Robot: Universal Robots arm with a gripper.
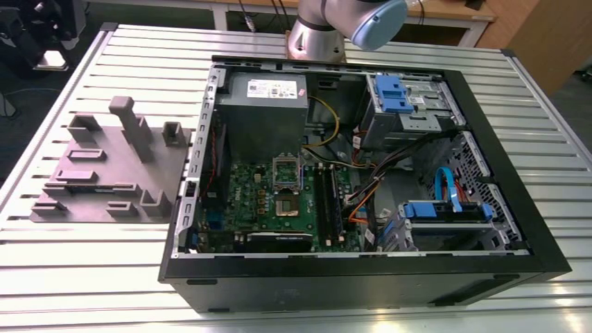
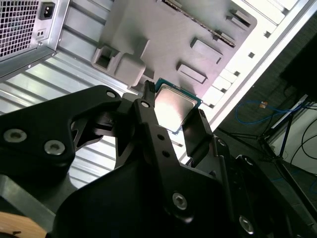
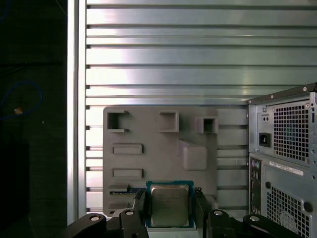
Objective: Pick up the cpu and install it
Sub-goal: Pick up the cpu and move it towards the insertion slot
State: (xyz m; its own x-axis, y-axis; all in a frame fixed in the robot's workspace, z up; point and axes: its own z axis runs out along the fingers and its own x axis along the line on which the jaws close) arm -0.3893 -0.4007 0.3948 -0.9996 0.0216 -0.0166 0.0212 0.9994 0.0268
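Note:
The cpu [image 3: 170, 204] is a small square chip with a silver-grey metal top and a thin green edge. It sits between the black fingers [image 3: 140, 210] of my gripper [image 3: 170, 212], which is shut on its two opposite sides. In both wrist views the cpu [image 2: 174, 105] hangs in the gripper [image 2: 173, 116] well above the grey plastic fixture [image 3: 163, 144]. In the exterior view the open computer case [image 1: 185, 229] lies on the table, with the green motherboard [image 1: 245, 201] and its cpu socket [image 1: 287, 175] facing up.
The grey fixture [image 1: 111, 173] with upright blocks stands at the exterior view's left of the case. The arm's base [image 1: 319, 35] rises behind the case. Inside are a grey power supply [image 1: 263, 104], blue drive bays [image 1: 393, 94] and loose cables [image 1: 370, 187]. The slatted metal table [image 1: 93, 277] ends near the fixture.

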